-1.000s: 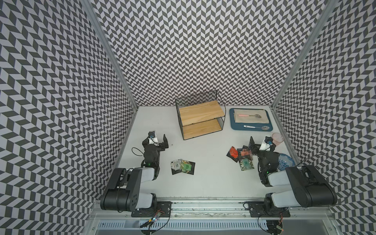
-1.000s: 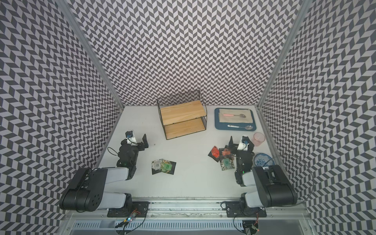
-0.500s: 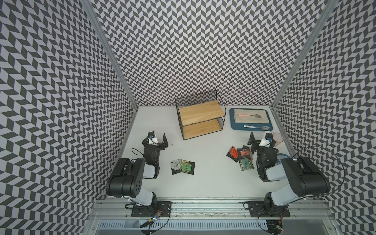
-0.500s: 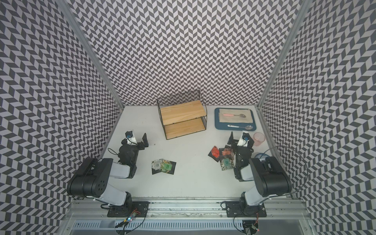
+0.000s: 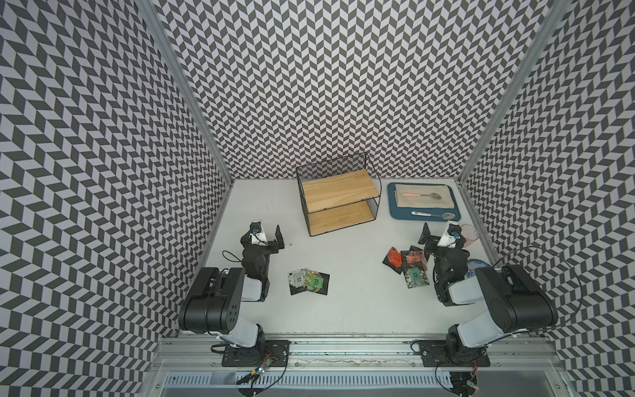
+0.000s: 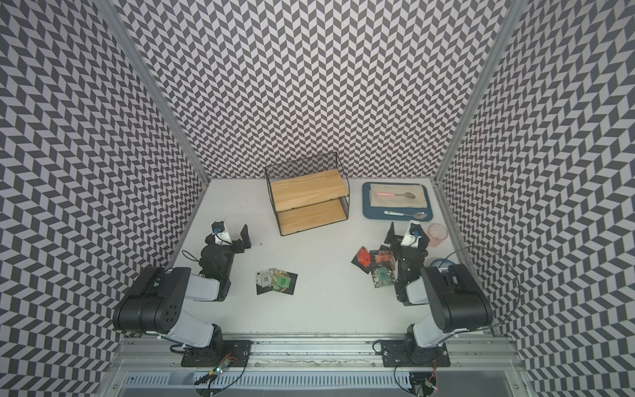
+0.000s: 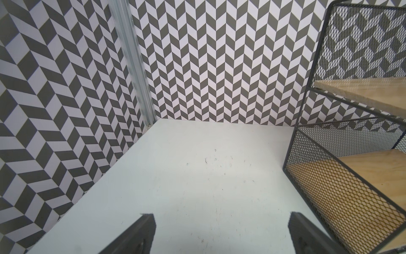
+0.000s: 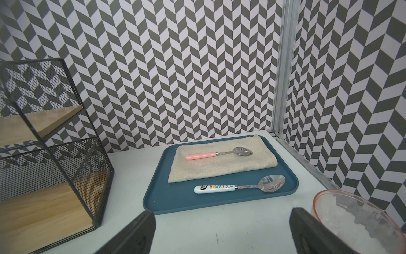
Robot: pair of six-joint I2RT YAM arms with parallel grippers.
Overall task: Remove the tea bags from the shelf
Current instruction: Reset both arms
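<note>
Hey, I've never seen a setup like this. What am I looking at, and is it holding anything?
Two robot arms, left arm and right arm, stand at the near edge of a white table. Two pictures look down from overhead; two come from a camera on each wrist. The wire shelf has bare wooden boards. The tea bags lie in two piles on the table. A blue tray holds a cloth and two spoons; a pink cup stands nearby. The left fingers and right fingers are spread open, holding nothing.
</note>
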